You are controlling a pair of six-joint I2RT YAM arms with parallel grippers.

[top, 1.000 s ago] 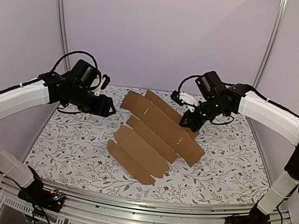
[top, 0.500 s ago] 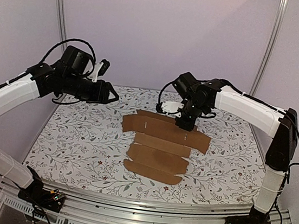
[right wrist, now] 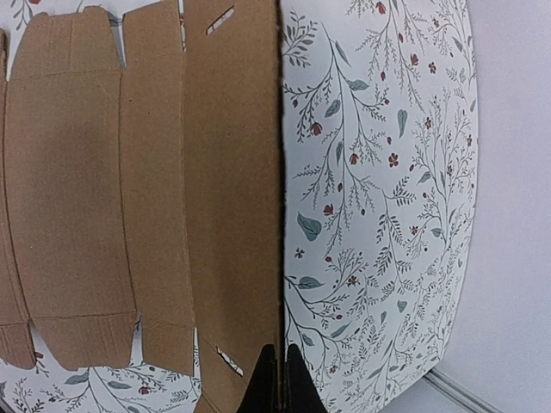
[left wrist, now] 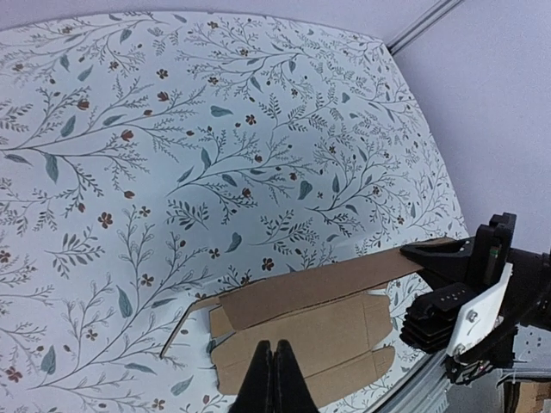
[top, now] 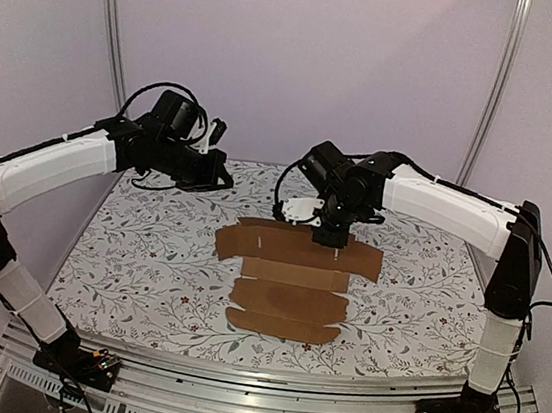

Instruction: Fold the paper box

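Right gripper (right wrist: 275, 379): fingers pressed together on the paper box (top: 292, 279), pinching the long edge that faces the table's (top: 130, 249) back side, nearer its right end.
Paper box: not yet folded, a flat brown die-cut sheet with panels and flaps spread out. It lies about the middle of the table, with its creases running left to right.
Left gripper (top: 221, 178): fingers pressed together with nothing between them, hanging above the table a little left of its middle, clear of the sheet.
Table: covered in a flowered cloth.
Step in hand, as I read it: raising the back panel along its crease.
Doing it well: I'd swing the pinched edge in an arc about the crease, not straight up, or the whole sheet lifts. The free arm could press the neighbouring panel down onto the table.
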